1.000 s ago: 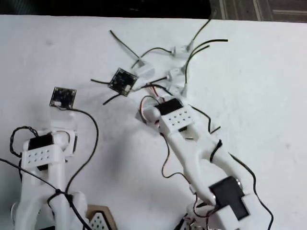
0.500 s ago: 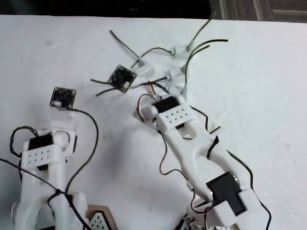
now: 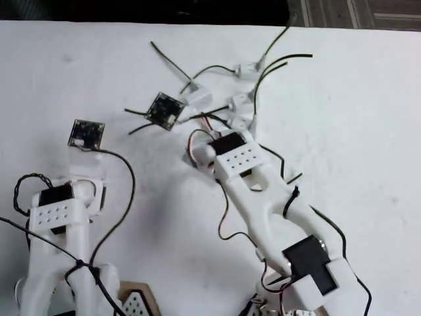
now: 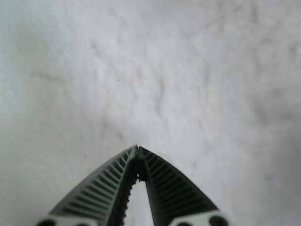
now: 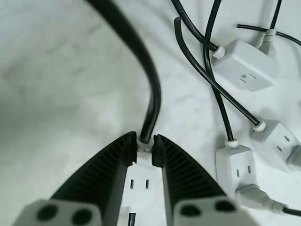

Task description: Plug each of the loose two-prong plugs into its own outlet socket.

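Note:
My right gripper (image 5: 144,139) is shut on a white outlet socket (image 5: 138,181), whose two slots show between the fingers. A thick black cord (image 5: 153,99) rises from it. In the high view this socket (image 3: 197,97) lies at the table's far middle, beside the right gripper (image 3: 192,106). Three more white sockets lie close by: one (image 5: 244,66) farther off, one (image 5: 237,172) with two open slots, and one (image 5: 282,141) beside it. My left gripper (image 4: 138,155) is shut on nothing, over bare white table, and sits near the left side (image 3: 84,146) in the high view.
Thin black cords (image 3: 276,66) fan out from the socket cluster toward the table's far edge. A pale cord end (image 5: 256,195) trails from the nearest free socket. A wooden piece (image 3: 135,296) sits at the front edge between the arms. The white table (image 3: 355,131) is bare on the right.
The right arm has shifted slightly toward the far left, taking the held socket with it. The left arm has not moved.

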`<state>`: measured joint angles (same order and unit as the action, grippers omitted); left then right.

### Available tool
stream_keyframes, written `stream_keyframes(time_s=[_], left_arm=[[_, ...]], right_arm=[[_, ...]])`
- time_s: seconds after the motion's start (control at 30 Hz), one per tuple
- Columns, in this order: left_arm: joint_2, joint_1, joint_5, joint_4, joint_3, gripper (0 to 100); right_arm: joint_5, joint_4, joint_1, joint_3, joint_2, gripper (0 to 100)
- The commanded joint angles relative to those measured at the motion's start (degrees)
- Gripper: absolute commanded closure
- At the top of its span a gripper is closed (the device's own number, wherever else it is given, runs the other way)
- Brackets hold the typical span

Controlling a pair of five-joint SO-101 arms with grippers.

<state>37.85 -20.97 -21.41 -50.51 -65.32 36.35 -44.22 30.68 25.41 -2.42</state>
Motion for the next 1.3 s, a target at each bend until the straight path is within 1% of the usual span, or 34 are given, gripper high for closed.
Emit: stream_keyframes(time_s=[0.0, 0.13, 0.27, 0.37, 0.53, 0.7, 0.97, 1.0, 1.1, 1.27], left_arm=[[1.19, -0.31, -0.62, 0.53, 0.18, 98], [1.19, -0.31, -0.62, 0.53, 0.18, 98], [1.19, -0.31, -0.62, 0.53, 0.18, 98], [1.19, -0.31, -0.62, 0.53, 0.18, 98], [1.19, -0.31, -0.62, 0.53, 0.18, 98], [1.19, -0.31, -0.62, 0.53, 0.18, 98], [1.10, -0.31, -0.62, 0.53, 0.09, 98], [1.10, -0.31, -0.62, 0.53, 0.09, 98], [1.10, -0.31, -0.62, 0.53, 0.09, 98], [1.27, -0.57, -0.62, 0.62, 0.09, 98]], right_arm=[[0.88, 0.22, 0.22, -1.49, -0.22, 98.1], [1.32, 0.57, 1.19, -1.49, 0.31, 98.1], [1.41, 0.84, 1.63, -2.02, 4.79, 98.1], [1.41, 2.24, 1.19, -2.46, 7.25, 98.1], [1.41, 1.19, -0.13, -2.55, 6.11, 98.1], [1.05, -3.91, -1.10, -2.46, 2.42, 98.1], [0.70, -7.87, -0.57, -2.37, -2.24, 98.1], [-0.26, -8.92, -0.48, -2.37, -2.86, 98.1], [-2.37, -13.41, 0.22, -2.37, -4.88, 98.1], [-2.29, -24.75, 2.68, -2.29, -6.29, 98.1]])
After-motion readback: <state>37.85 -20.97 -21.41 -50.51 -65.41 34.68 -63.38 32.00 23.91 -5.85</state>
